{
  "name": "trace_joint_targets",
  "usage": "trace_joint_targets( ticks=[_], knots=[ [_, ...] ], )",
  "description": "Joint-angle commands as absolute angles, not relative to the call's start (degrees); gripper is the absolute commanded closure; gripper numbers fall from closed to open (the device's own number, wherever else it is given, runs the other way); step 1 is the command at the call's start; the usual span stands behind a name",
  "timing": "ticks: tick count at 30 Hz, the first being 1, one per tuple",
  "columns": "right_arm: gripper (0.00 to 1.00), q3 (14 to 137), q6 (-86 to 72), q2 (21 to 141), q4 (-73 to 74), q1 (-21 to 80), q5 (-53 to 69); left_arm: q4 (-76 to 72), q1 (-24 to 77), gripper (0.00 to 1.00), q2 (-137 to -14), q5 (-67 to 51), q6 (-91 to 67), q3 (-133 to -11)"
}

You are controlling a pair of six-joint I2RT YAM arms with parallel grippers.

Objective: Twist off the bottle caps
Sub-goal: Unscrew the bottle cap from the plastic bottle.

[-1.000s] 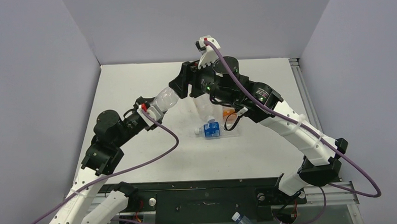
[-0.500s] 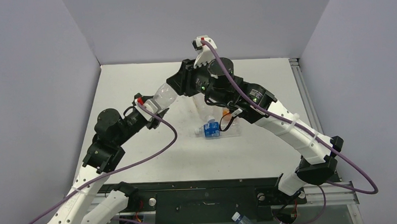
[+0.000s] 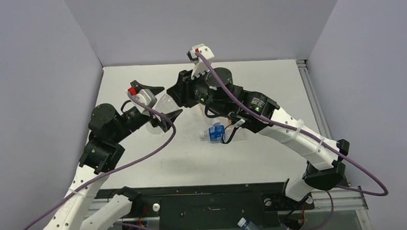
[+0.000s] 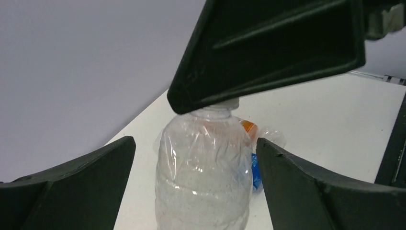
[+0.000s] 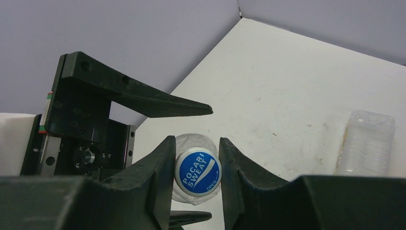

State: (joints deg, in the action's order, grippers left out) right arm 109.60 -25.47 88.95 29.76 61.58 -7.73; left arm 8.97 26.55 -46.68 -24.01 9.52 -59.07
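A clear plastic bottle hangs in the air above the table's left half. Its bottle cap, blue on top with a white ridged rim, sits between the fingers of my right gripper, which is shut on it. My left gripper is open around the bottle's body; both fingers stand apart from it. In the top view my right gripper is at the bottle's neck and my left gripper straddles the body. Another white bottle cap is on the blue-labelled bottle lying mid-table.
A partly orange bottle lies behind the blue-labelled one. A clear bottle lies on the white table. One more capped bottle lies below the table's front rail. Purple walls enclose the table on three sides.
My left gripper has opened and let go of the clear bottle. My right gripper has shut on the cap, and both arms have drifted left.
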Motion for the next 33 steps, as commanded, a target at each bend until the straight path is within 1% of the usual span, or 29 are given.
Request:
trace_joint_targets(
  ticks=[1,2,4,6,11,12,13,14,15,16,17,19,21,24,28,33],
  knots=[
    [1.00,112.23,-22.61,89.32,29.12,62.83,-11.73,8.20,26.81,0.13,-48.37,-30.05,5.31,-62.66],
    [1.00,112.23,-22.47,89.31,29.15,62.95,-12.01,8.93,26.81,0.17,-48.63,-30.76,5.20,-62.91],
    [1.00,112.16,-22.33,89.17,28.89,63.05,-12.27,10.17,26.81,0.32,-49.06,-32.73,5.03,-63.33],
    [1.00,112.29,-22.25,89.06,28.72,63.10,-12.30,11.51,26.88,0.38,-49.51,-33.82,4.79,-63.82],
    [1.00,112.78,-21.95,89.13,28.49,63.09,-11.67,13.98,26.98,0.40,-49.99,-35.13,5.07,-64.77],
    [1.00,112.88,-21.86,89.23,28.44,63.10,-11.31,14.02,27.05,0.46,-50.00,-35.57,4.89,-64.86],
    [1.00,112.95,-21.78,89.22,28.37,63.15,-11.02,13.92,27.06,0.50,-50.01,-35.80,4.69,-65.15],
    [1.00,113.12,-21.64,89.26,28.32,63.13,-10.60,13.77,27.07,0.58,-50.12,-36.31,3.90,-65.27],
    [1.00,113.18,-21.63,89.23,28.31,63.11,-10.14,13.15,27.07,0.63,-50.28,-36.61,3.27,-65.51],
    [1.00,113.19,-21.58,89.13,27.97,63.11,-9.73,12.82,27.07,0.72,-50.45,-37.28,1.56,-65.80],
    [1.00,112.98,-21.56,88.99,27.65,63.11,-8.74,11.84,27.07,0.77,-50.87,-37.71,-0.01,-66.31],
    [1.00,112.62,-21.42,88.51,26.63,63.11,-7.41,10.19,27.03,0.93,-51.68,-39.06,-4.40,-67.32],
    [1.00,111.87,-21.11,87.86,24.39,63.04,-5.47,8.26,26.99,1.00,-52.29,-40.65,-8.84,-68.20],
    [1.00,110.43,-20.85,86.21,21.49,62.60,-1.69,4.72,26.94,1.00,-52.74,-44.27,-15.51,-69.01],
    [1.00,107.83,-22.19,83.91,16.19,60.22,9.10,0.84,26.92,1.00,-53.50,-49.73,-22.48,-70.06],
    [1.00,103.12,-27.98,80.77,5.30,56.03,24.57,-5.51,26.98,1.00,-53.87,-55.82,-31.06,-71.38]
  ],
)
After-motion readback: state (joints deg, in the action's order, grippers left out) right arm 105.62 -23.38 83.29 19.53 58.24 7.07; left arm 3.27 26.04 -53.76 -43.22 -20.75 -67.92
